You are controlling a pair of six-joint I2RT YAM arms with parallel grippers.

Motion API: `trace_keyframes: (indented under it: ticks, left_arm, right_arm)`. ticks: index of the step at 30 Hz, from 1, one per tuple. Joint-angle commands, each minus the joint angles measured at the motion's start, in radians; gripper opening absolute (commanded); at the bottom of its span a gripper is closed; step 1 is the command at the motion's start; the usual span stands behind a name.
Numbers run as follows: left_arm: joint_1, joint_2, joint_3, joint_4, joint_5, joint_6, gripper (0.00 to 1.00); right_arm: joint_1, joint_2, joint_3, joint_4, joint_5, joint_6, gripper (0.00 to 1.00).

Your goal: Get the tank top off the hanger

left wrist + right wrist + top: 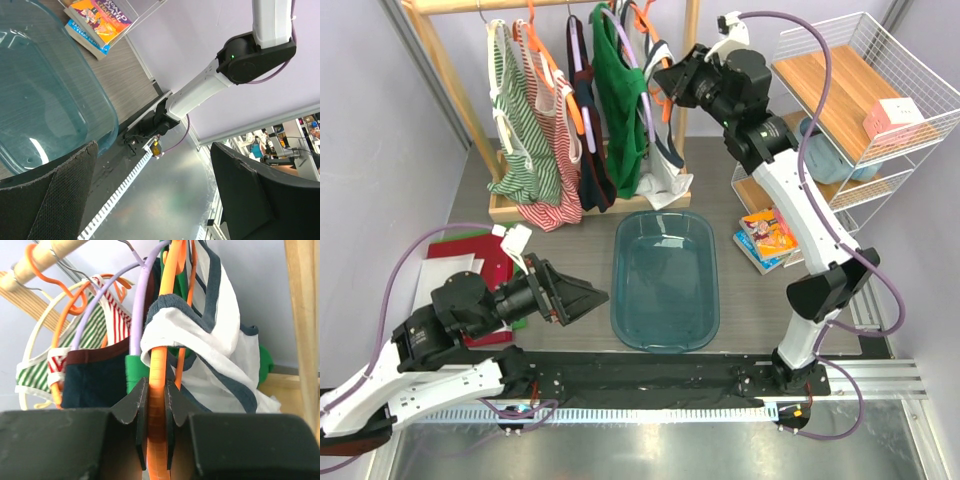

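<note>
The white tank top (220, 335) with navy trim hangs bunched on the bright orange hanger (159, 360), at the right end of the rail. My right gripper (156, 390) is shut on the hanger's orange arm just below the fabric, with both pads flat against it. From above, the right gripper (667, 82) reaches into the row of clothes, and the tank top (670, 182) droops beneath it. My left gripper (588, 296) is high over the table beside the bin, open, with nothing between its fingers (60, 195).
A teal plastic bin (665, 335) sits mid-table. The wooden rack (692, 60) also carries a green top (620, 100), a navy top and striped tops (535, 140) on lilac, white and orange hangers. A wire shelf (905, 90) and books (768, 236) stand at the right.
</note>
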Motion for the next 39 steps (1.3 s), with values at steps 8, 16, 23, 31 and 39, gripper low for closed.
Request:
trace_keyframes:
  ticks: [8,16,23,31,39]
  left_arm:
    - [-0.002,0.047,0.055,0.051,0.045,-0.008,0.94]
    - [-0.002,0.084,0.075,0.087,0.090,-0.013,0.94]
    - [-0.002,0.131,0.097,0.111,0.108,-0.004,0.94]
    - [-0.002,0.165,0.112,0.202,0.211,-0.019,0.94]
    - [-0.002,0.148,0.159,0.117,0.163,0.010,0.94]
  right_arm:
    - [0.008,-0.327,-0.203,0.254,0.086,0.008,0.01]
    - [0.008,-0.504,-0.340,0.159,0.012,-0.029,0.01]
    - [0.008,-0.666,-0.429,0.087,0.008,-0.053,0.01]
    - [0.010,-0.741,-0.351,-0.038,-0.011,-0.061,0.01]
    - [0.008,-0.776,-0.159,-0.241,-0.081,-0.039,0.01]
